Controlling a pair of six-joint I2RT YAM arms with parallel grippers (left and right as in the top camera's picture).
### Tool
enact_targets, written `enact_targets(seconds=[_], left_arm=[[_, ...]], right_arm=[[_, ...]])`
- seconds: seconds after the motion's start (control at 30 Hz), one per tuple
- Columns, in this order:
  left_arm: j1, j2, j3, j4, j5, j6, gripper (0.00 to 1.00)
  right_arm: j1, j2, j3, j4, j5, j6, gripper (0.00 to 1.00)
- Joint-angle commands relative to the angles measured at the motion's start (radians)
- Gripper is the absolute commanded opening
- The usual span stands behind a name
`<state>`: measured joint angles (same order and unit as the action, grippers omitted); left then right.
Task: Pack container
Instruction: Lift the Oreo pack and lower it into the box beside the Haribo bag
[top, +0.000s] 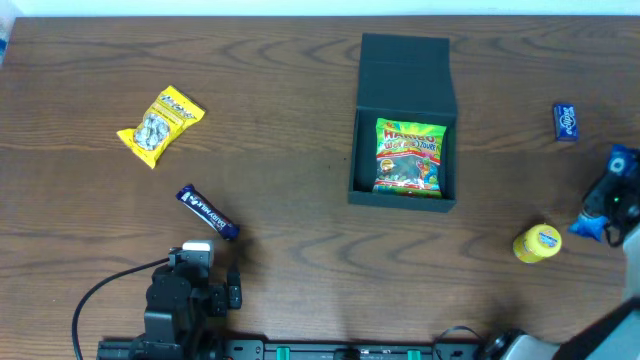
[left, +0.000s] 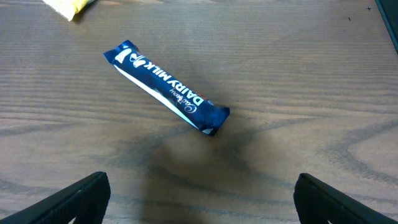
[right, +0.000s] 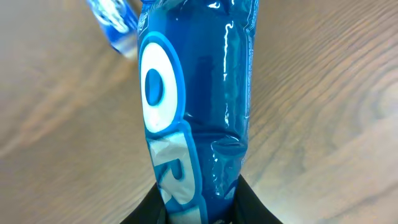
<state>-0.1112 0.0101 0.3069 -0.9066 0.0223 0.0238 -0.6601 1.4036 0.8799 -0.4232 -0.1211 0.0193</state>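
Observation:
The dark teal container (top: 403, 197) stands open at the table's middle, its lid flap laid back, with a green Haribo bag (top: 408, 156) inside. My right gripper (top: 605, 210) at the far right is shut on a bright blue Oreo packet (right: 196, 106), which also shows in the overhead view (top: 597, 222). My left gripper (left: 199, 199) is open and empty near the front left, just short of a dark blue Dairy Milk bar (left: 165, 87) lying flat on the wood, also seen from overhead (top: 208, 212).
A yellow snack packet (top: 160, 125) lies at the left. A yellow round tub (top: 537, 242) sits front right. A small blue packet (top: 566, 122) lies at the far right. A black cable (top: 110, 285) runs by the left arm.

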Motion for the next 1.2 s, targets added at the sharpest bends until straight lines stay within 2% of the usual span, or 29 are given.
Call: enact_targets(seconds=[0.0,0.13,0.33,0.5,0.67,0.87,1.03,1.17], left_arm=[[0.006,-0.006,-0.037,-0.024,-0.011,0.007,0.95],[0.006,-0.006,-0.037,-0.024,-0.011,0.007,0.95],[0.006,-0.006,-0.037,-0.024,-0.011,0.007,0.96],[0.006,-0.006,-0.037,-0.024,-0.011,0.007,0.95],[0.006,-0.006,-0.037,-0.024,-0.011,0.007,0.95],[0.006,-0.006,-0.037,-0.024,-0.011,0.007,0.95],[0.006,-0.006,-0.037,-0.024,-0.011,0.007,0.95],[0.006,-0.006,-0.037,-0.024,-0.011,0.007,0.95]], right_arm=[[0.018,-0.118,0.005,-0.034,-0.053,0.04,0.01],[0.059,-0.246,0.012,-0.096,-0.146,0.062,0.01],[0.177,-0.272,0.073,-0.206,-0.232,0.11,0.01],[0.356,-0.272,0.119,-0.263,-0.274,0.222,0.01],[0.602,-0.266,0.178,-0.241,-0.272,0.313,0.01],[0.856,-0.161,0.229,-0.175,-0.18,0.508,0.01],[0.967,-0.017,0.235,-0.065,-0.164,0.594,0.02],[1.022,0.107,0.258,-0.015,-0.164,0.598,0.01]])
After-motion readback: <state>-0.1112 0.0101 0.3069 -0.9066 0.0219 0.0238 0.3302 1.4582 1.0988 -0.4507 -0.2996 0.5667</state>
